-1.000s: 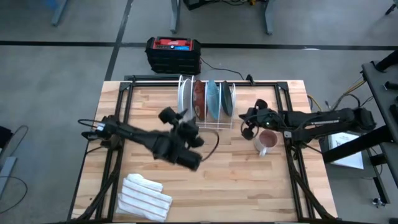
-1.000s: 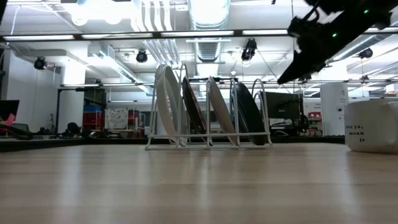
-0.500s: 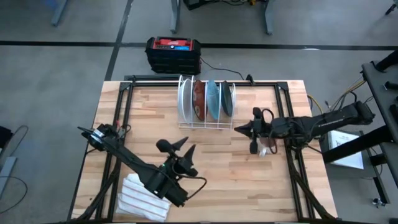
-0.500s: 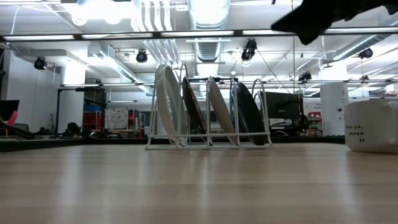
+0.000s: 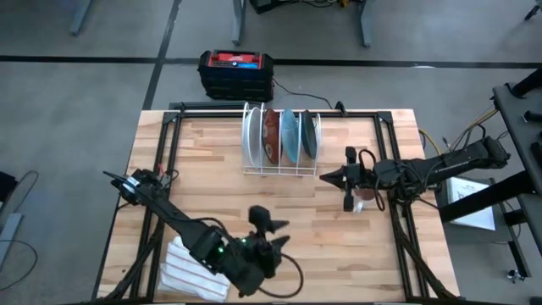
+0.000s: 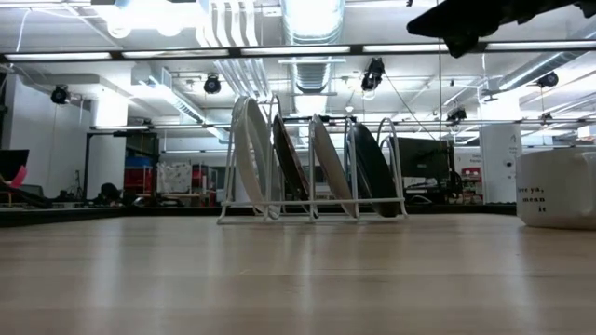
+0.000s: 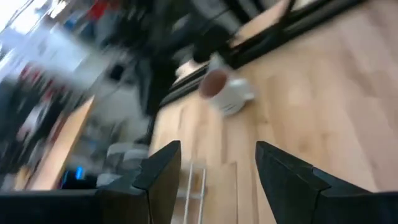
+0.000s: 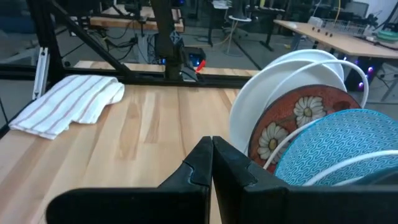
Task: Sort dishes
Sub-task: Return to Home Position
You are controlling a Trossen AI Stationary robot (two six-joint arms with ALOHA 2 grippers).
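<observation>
My left gripper (image 5: 269, 229) hangs over the table's (image 5: 356, 254) near side, close to the cloth (image 5: 196, 269). The left wrist view shows its fingers (image 7: 163, 168) about half open, nothing between, with the mug (image 7: 225, 93) ahead. The dishes are well apart from it, on edge in the rack (image 5: 279, 172): white plate (image 5: 249, 134), red plate (image 5: 270, 135), light blue plate (image 5: 289, 134), dark plate (image 5: 311, 135). Low view shows their lean. My right gripper (image 5: 325, 177) sits just right of the rack. Right wrist view shows it pressed closed, empty, with the red plate's flowers close ahead.
</observation>
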